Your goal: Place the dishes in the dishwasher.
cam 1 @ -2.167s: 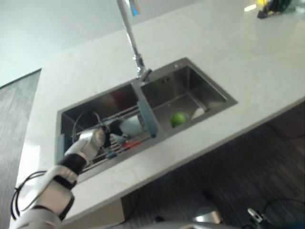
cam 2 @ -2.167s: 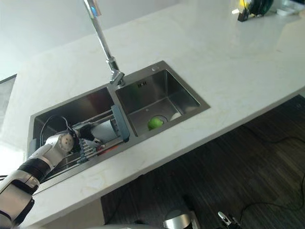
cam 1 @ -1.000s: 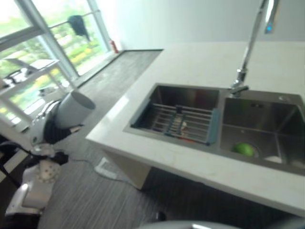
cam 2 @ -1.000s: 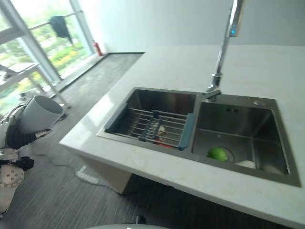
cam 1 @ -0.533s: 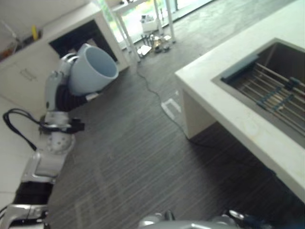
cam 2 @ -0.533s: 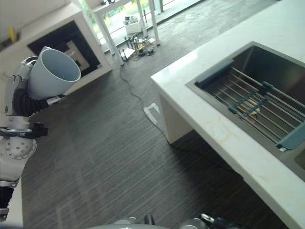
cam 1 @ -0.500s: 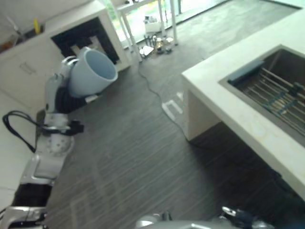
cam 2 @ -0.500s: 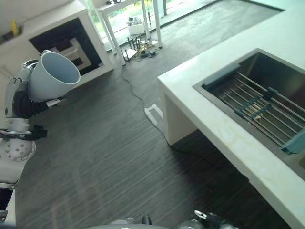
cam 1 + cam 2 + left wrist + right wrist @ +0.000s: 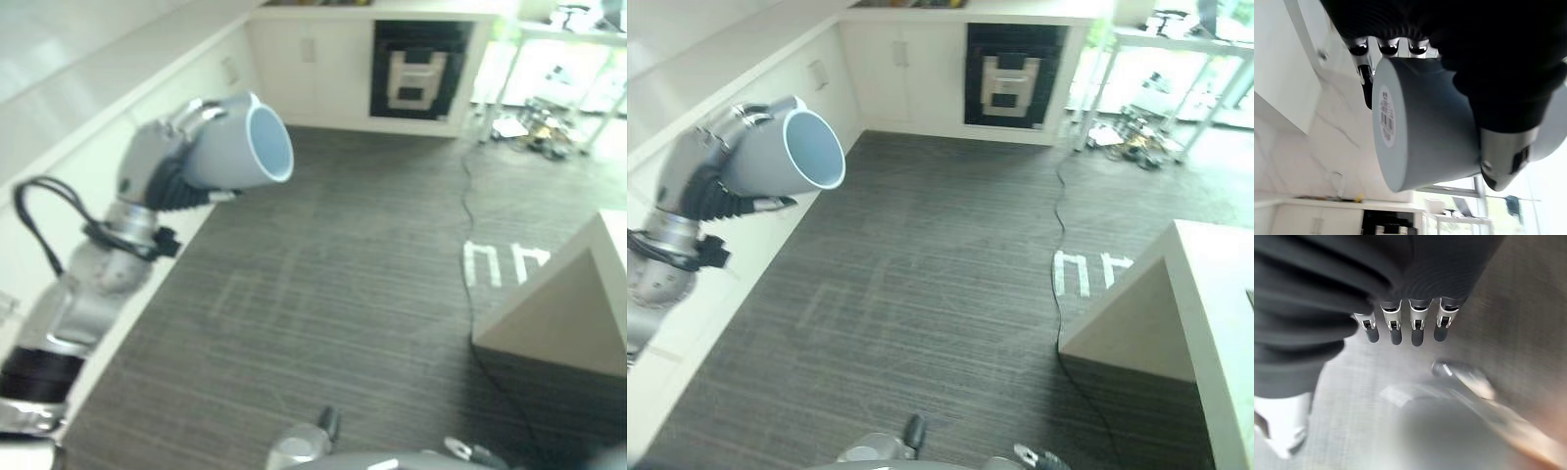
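A pale blue-grey cup [image 9: 240,142] lies on its side in the air, its open mouth facing the room. My left hand [image 9: 162,157] is shut on the cup, high at the left over the dark striped floor. In the left wrist view the fingers [image 9: 1366,49] curl over the cup [image 9: 1425,127] and the thumb [image 9: 1503,156] presses its other side; a label sticks to its base. My right hand [image 9: 1396,328] hangs over the floor with straight fingers and holds nothing.
White cabinets and a worktop [image 9: 686,108] run along the left wall. A dark built-in appliance [image 9: 1004,78] sits in the far cabinets. The white island's corner [image 9: 1215,284] juts in at the right. A white-legged table [image 9: 1176,59] stands far right.
The camera has swung away from the sink, which has left the picture, toward the far cabinets. The cup, lifted from the sink rack earlier, stays in my left hand.
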Available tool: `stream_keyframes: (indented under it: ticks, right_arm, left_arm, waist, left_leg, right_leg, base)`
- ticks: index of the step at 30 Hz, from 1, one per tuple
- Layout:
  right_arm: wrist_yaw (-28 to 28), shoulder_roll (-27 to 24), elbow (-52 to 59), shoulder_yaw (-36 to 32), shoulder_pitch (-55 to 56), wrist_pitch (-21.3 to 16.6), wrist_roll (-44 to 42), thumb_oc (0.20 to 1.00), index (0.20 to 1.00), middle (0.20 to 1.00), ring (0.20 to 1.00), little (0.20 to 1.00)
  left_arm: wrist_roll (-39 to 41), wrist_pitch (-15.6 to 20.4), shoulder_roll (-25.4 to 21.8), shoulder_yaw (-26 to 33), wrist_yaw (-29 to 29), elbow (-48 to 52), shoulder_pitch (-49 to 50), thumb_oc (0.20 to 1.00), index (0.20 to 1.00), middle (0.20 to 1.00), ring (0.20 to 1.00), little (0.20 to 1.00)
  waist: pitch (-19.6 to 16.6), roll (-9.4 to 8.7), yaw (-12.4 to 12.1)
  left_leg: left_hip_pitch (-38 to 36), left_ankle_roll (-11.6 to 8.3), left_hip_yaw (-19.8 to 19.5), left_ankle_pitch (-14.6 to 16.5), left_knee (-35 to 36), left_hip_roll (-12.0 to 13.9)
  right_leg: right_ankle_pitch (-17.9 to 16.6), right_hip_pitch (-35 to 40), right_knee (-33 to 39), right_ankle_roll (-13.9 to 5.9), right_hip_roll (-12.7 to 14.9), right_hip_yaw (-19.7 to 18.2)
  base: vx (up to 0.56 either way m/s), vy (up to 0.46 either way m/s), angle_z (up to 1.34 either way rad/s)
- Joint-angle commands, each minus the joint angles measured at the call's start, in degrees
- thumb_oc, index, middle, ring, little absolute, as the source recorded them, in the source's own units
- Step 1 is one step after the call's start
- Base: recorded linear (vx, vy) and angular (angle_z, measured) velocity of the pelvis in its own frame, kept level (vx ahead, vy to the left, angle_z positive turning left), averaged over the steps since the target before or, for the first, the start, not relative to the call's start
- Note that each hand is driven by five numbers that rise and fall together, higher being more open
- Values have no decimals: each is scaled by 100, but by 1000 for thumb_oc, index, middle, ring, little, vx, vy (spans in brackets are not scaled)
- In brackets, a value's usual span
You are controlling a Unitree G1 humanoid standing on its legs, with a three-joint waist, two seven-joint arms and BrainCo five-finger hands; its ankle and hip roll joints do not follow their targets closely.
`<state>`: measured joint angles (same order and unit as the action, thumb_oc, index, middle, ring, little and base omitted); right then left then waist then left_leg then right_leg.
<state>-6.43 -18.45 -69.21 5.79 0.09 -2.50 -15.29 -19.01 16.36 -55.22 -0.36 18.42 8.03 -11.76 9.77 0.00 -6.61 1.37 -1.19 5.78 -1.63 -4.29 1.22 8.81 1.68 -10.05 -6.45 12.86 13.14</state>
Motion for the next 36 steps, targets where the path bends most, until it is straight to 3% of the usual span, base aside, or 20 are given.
stream_keyframes:
  ticks: [1,7,16,19,20,23,26,27,33,35,36]
  right_arm:
    - [20,-84,-152,5,-127,4,-92,1000,1000,1000,1000,1000]
    - [-69,-143,-99,-71,-177,-57,-209,1000,1000,1000,1000,1000]
    - [-103,-105,91,79,-164,-73,-628,1000,1000,1000,1000,1000]
    - [-441,-85,115,41,-122,-40,-879,1000,1000,1000,1000,1000]
    - [-451,-98,186,52,-129,-64,-583,1000,1000,1000,1000,1000]
    - [-758,-115,262,78,-73,221,-907,1000,1000,1000,1000,1000]
    - [-951,-141,167,60,-51,250,-651,1000,1000,1000,1000,1000]
    - [-1729,-113,-106,-240,-278,205,-1846,1000,1000,1000,1000,1000]
    - [-1598,-89,-143,-321,-259,495,-1713,1000,1000,1000,1000,1000]
    - [-1598,-95,-200,-259,-247,398,-1546,1000,1000,1000,1000,1000]
    - [-1411,-155,-195,-201,-190,284,-1364,1000,1000,1000,1000,1000]
  left_arm:
    - [233,94,579,298,11,-13,-182,200,200,200,200,200]
    - [72,-8,933,17,-305,145,-324,200,200,200,200,200]
    - [122,85,830,-173,-512,80,-525,200,200,200,200,200]
    - [132,6,815,-205,-518,86,-546,200,200,200,200,200]
    - [140,-37,810,-219,-520,109,-548,200,200,200,200,200]
    - [117,-50,793,-270,-480,53,-592,200,200,200,200,200]
    - [185,-69,763,-251,-578,23,-665,200,200,200,200,200]
    - [1728,-1034,770,-1170,-1677,-466,-1293,200,200,200,200,200]
    - [1690,-1081,809,-1070,-1685,-399,-1172,200,200,200,200,200]
    - [1708,-1112,852,-1096,-1718,-381,-1205,200,200,200,200,200]
    - [1751,-1127,929,-1094,-1722,-385,-1219,200,200,200,200,200]
  waist:
    - [-194,408,448]
    - [-253,345,514]
    - [-285,304,610]
    - [-322,301,664]
    - [-329,299,683]
    - [-343,279,733]
    - [-374,266,755]
    - [-276,350,893]
    - [-339,351,911]
    - [-318,303,940]
    - [-195,192,938]
  left_leg:
    - [-645,-278,352,249,834,413]
    - [-643,-383,390,168,832,593]
    - [-729,-357,407,221,807,619]
    - [-799,-369,474,250,825,617]
    - [-813,-362,472,266,826,609]
    - [-857,-363,524,287,848,616]
    - [-878,-352,548,318,872,598]
    - [-593,-286,887,240,614,441]
    - [-648,-238,754,373,512,373]
    - [-526,-210,873,544,82,309]
    - [-72,-217,843,748,-738,347]
  right_leg:
    - [-260,654,825,-73,-461,690]
    - [-243,711,949,-2,-604,617]
    - [-171,678,833,18,-648,485]
    - [-254,696,931,-45,-610,449]
    - [-275,695,960,-59,-602,421]
    - [-370,697,1082,-105,-570,397]
    - [-413,699,1151,-138,-562,368]
    - [-564,380,1119,-81,-684,578]
    - [-493,434,1109,-13,-783,396]
    - [-495,431,1091,7,-753,368]
    - [-558,501,1084,40,-654,287]
  base:
    - [-77,-59,-12]
    - [-62,-61,6]
    - [-7,-20,2]
    - [27,6,-8]
    - [23,5,-22]
    - [25,2,-21]
    - [20,3,-6]
    - [9,-9,-5]
    - [38,-20,1]
    - [73,98,9]
    - [86,257,32]
